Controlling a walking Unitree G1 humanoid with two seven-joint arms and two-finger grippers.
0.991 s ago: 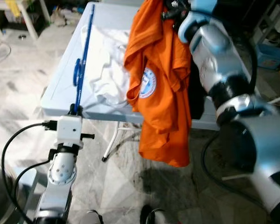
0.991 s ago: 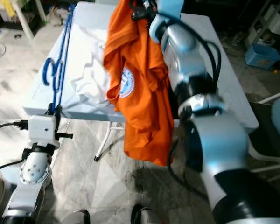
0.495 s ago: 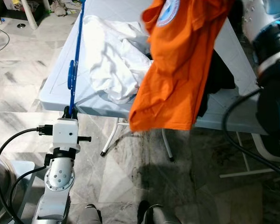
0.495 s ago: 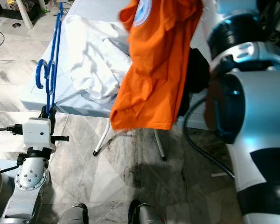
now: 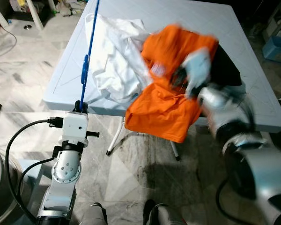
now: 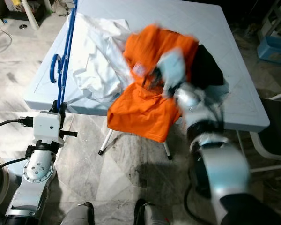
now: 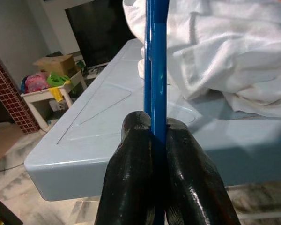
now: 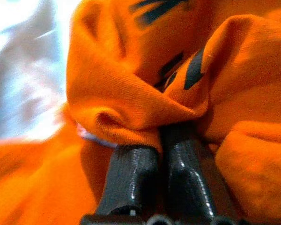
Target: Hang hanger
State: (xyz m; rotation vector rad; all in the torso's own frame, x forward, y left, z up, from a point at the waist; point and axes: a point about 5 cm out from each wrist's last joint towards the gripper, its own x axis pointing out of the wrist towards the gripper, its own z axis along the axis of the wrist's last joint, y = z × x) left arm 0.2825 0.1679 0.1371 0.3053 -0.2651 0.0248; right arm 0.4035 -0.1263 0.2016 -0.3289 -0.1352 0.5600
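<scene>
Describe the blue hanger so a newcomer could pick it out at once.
Start at the pale blue square plastic table. Along its left edge, beside the crumpled white cloth, a thin blue plastic hanger stands upright, pinched in the left tool. It is the only rigid item; everything else there is fabric.

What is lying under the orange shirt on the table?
The orange shirt rests on the pale blue table, overlapping a white garment and a black garment. Its lower part hangs off the edge. Anything beneath its middle is covered.

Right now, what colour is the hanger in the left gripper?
Blue. The hanger shows best in the left wrist view, clamped in the left gripper.
</scene>
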